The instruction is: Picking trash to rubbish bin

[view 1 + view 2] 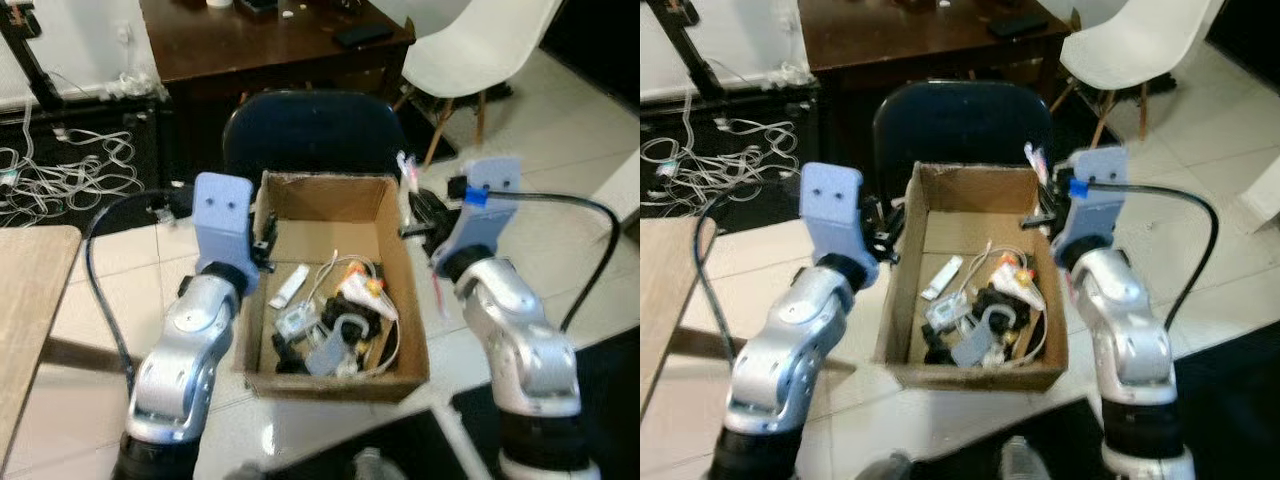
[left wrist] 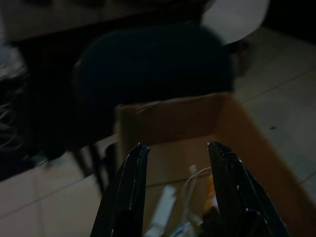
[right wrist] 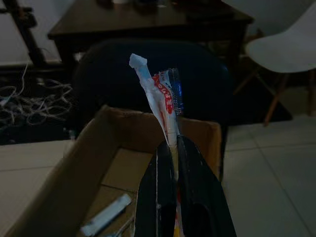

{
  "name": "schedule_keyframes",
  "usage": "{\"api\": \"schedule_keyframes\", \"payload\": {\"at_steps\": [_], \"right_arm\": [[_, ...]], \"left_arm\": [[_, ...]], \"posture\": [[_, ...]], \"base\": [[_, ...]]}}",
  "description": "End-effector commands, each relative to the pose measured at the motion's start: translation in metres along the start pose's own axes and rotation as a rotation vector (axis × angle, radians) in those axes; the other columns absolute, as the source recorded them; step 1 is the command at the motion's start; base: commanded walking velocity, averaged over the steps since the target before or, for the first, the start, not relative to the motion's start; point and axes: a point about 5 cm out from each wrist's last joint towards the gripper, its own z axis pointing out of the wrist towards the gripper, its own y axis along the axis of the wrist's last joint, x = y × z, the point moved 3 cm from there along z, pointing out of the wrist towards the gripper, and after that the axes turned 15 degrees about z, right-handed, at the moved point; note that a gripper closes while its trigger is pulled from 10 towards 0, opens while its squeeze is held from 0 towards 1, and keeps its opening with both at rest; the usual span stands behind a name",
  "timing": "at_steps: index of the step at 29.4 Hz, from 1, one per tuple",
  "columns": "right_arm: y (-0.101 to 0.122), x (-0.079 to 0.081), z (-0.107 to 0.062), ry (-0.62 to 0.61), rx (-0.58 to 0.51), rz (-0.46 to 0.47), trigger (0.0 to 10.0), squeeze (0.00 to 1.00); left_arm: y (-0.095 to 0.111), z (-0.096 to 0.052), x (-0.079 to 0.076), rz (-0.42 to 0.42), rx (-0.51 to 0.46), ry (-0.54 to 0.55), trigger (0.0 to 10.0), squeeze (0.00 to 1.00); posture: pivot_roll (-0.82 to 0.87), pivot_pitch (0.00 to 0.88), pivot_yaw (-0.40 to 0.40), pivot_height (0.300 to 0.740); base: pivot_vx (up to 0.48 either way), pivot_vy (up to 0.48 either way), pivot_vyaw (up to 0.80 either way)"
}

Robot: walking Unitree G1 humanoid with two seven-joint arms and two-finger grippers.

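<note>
Over box (image 1: 415, 330) rim (right edge), right pincer (image 3: 174, 148) clamping wrapper (image 3: 160, 96).

The floor (image 1: 560, 190) is pale glossy tile. At upper centre stands a dark wooden desk (image 1: 250, 45), and in front of it a dark padded chair (image 1: 310, 130). A white moulded chair (image 1: 470, 50) on wooden legs sits at upper right. White cables (image 1: 70, 170) lie tangled on dark flooring at upper left. A light wooden tabletop (image 1: 25, 310) juts in at the left edge.
</note>
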Motion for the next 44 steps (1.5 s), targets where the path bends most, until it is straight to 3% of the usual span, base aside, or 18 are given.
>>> {"api": "schedule_keyframes", "payload": {"at_steps": [1,6,10,21,25,28,33,39,44], "right_arm": [[-0.003,0.005,0.001,0.031,-0.002,0.012,10.0,0.00],[-0.011,0.002,0.012,0.058,0.020,0.061,10.0,0.00],[-0.015,0.000,0.029,0.092,0.024,0.070,10.0,0.00],[-0.023,0.004,0.046,0.177,0.049,0.048,10.0,0.00],[-0.037,0.016,0.052,0.264,0.120,0.061,10.0,0.00],[-0.046,0.033,0.054,0.365,0.171,0.071,10.0,0.00],[-0.051,0.047,0.056,0.441,0.183,0.076,10.0,0.00],[-0.056,0.053,0.060,0.480,0.205,0.086,10.0,0.00],[-0.061,0.050,0.062,0.499,0.237,0.038,10.0,0.00]], "left_arm": [[-0.006,-0.002,0.000,0.010,0.020,0.005,10.0,0.00],[-0.004,0.000,0.000,0.047,0.006,-0.014,10.0,0.00],[-0.005,0.008,-0.001,0.144,-0.021,-0.056,10.0,0.00],[-0.009,0.013,0.007,0.179,-0.031,-0.096,10.0,0.00],[-0.011,0.012,0.011,0.197,-0.035,-0.109,10.0,0.00],[-0.011,0.010,0.013,0.173,-0.042,-0.127,10.0,0.00],[-0.014,0.009,0.015,0.161,-0.038,-0.126,10.0,0.00],[-0.014,0.009,0.019,0.160,-0.033,-0.110,10.0,0.00],[-0.012,0.010,0.023,0.159,-0.038,-0.101,10.0,0.00]], "posture": [[0.01,0.230,-0.011,0.740],[0.04,0.245,-0.002,0.740],[0.04,0.273,0.011,0.740],[0.06,0.335,0.013,0.740],[0.06,0.361,0.002,0.740],[0.06,0.375,-0.007,0.740],[0.06,0.382,-0.017,0.740],[0.06,0.381,-0.022,0.740],[0.06,0.378,-0.029,0.740]], "base": [[0.000,0.000,0.00],[0.000,0.000,0.00],[0.000,0.000,0.00],[0.000,0.000,0.00],[0.000,0.000,0.00],[0.000,0.000,0.00],[0.000,0.000,0.00],[0.000,0.000,0.00],[0.000,0.000,0.00]]}}
